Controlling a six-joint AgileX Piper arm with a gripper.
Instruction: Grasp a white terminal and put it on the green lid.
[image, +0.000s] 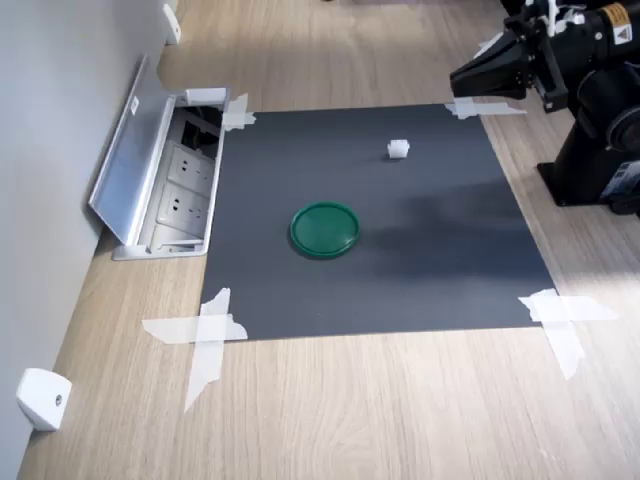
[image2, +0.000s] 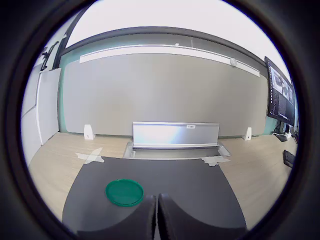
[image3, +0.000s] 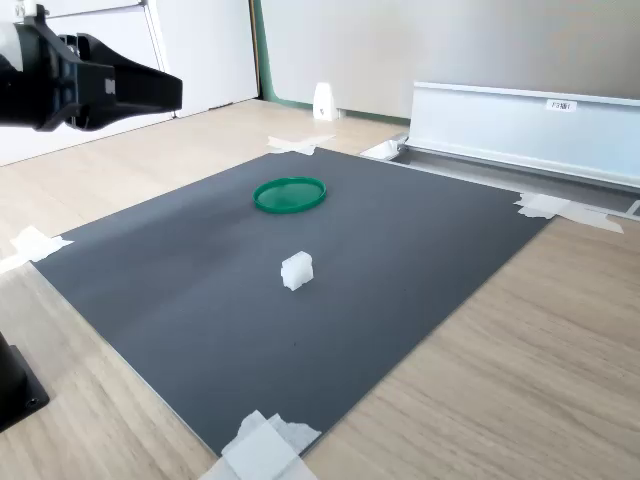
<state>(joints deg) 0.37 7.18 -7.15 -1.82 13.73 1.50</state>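
Gripper raised above the mat's edge, jaws clenched together, nothing between them; the wrist view shows the two fingers pressed flat against each other. White terminal sits on the mat, below and ahead of the jaw tips, well apart from them. Green lid lies flat farther out from the jaws, beyond the terminal, bare on top. In the wrist view the lid sits just ahead of the fingertips, off to one side. Terminal and lid apart, not touching.

Bright even daylight, soft shadow on the dark mat, wrist view fisheye-warped with black vignette
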